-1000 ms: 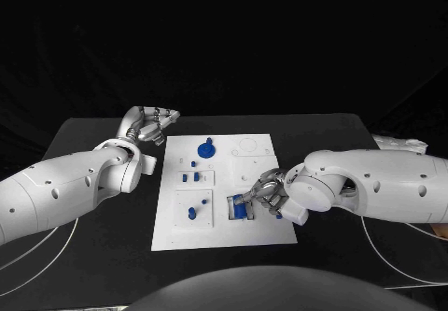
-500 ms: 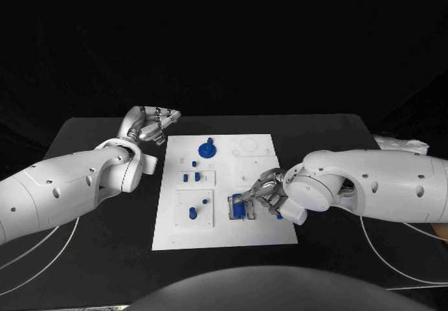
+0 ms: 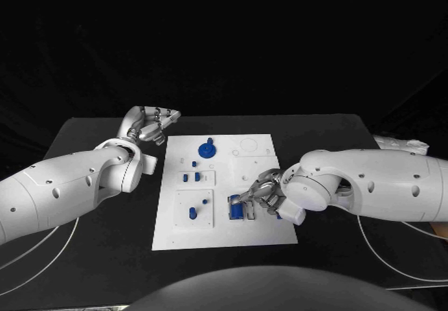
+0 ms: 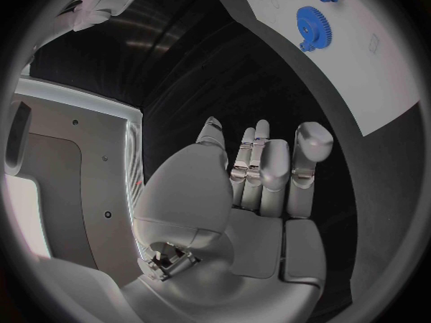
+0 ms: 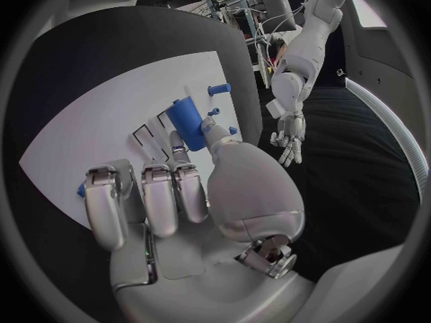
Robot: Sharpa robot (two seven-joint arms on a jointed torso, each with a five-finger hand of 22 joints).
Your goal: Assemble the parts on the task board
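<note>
Head view puts the right hand [image 3: 263, 196] over the task board [image 3: 224, 233] at its right edge, fingers closed on a blue cylinder [image 3: 239, 210]; the right wrist view shows that cylinder [image 5: 187, 122] on its side at the board's slots. Left hand [image 3: 149, 124] hovers off the board's far left corner, fingers bent towards the thumb, holding nothing, near the blue gear [image 4: 311, 26].

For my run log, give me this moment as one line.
left hand: mostly closed, off task board | right hand: at blue cylinder, grip unclear

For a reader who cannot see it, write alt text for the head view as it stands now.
The right robot hand is held above the near right part of the white task board, its fingers around a blue cylinder at a slotted holder. The left robot hand is raised beside the board's far left corner, holding nothing. A blue gear lies on the board.
</note>
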